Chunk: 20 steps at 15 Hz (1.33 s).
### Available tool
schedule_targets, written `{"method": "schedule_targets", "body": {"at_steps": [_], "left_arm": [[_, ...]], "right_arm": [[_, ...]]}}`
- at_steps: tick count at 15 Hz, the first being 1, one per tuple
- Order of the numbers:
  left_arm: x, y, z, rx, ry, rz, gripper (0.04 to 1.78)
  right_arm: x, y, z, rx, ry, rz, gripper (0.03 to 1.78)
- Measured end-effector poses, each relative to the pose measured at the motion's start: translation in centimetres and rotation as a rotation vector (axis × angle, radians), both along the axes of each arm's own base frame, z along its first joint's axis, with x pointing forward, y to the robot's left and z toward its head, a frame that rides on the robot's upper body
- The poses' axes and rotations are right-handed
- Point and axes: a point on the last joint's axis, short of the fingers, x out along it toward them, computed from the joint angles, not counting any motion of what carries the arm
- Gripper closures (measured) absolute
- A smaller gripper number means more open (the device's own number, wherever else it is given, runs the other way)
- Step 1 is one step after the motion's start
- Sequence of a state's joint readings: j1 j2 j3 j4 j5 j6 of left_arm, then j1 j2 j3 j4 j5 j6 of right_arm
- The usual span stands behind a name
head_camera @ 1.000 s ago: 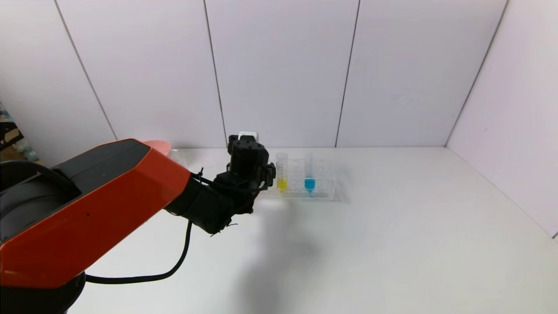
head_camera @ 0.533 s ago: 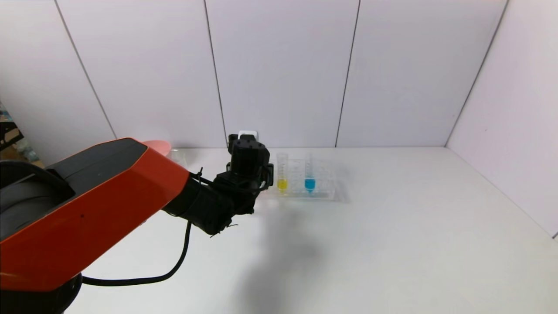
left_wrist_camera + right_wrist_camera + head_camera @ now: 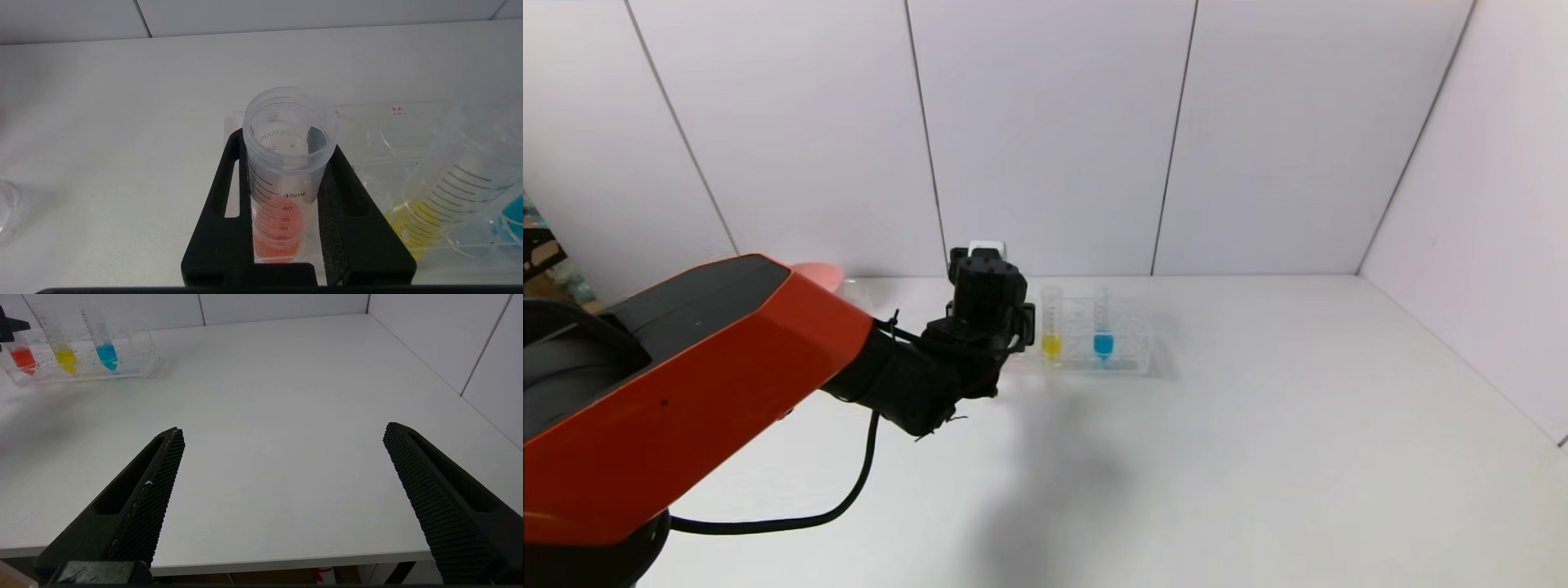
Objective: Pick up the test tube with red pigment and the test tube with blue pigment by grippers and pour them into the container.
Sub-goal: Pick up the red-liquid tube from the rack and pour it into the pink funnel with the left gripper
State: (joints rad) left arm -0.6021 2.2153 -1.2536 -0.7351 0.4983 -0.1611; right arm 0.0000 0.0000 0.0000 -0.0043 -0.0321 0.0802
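Left end effector (image 3: 286, 192) clamps the red tube (image 3: 282, 196), hidden from the head view; right end effector (image 3: 282, 490) gapes.

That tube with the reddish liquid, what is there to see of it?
The test tube with red pigment is a clear plastic tube, open at the top, with printed graduation lines and numbers up to 45 mL. Orange-red liquid fills only its lower part. It stands upright at the end of the clear rack, beside the yellow tube. The left gripper holds it, one black finger pressed against each side.
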Motion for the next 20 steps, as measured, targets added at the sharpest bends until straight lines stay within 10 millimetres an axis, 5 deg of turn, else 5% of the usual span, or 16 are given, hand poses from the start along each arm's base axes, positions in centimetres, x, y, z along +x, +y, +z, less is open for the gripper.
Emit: {"method": "schedule_targets", "body": {"at_steps": [8,16,20], "left_arm": [[-0.6,0.5,4.9,0.007,-0.076,-0.007,1.36],[-1.2,0.9,6.3,0.005,-0.091,-0.010,1.36],[-3.4,2.6,7.0,0.035,-0.014,-0.090,1.36]], "right_arm": [[0.0,0.0,0.0,0.000,0.000,0.000,0.04],[0.0,0.0,0.0,0.000,0.000,0.000,0.04],[0.0,0.0,0.0,0.000,0.000,0.000,0.04]]}}
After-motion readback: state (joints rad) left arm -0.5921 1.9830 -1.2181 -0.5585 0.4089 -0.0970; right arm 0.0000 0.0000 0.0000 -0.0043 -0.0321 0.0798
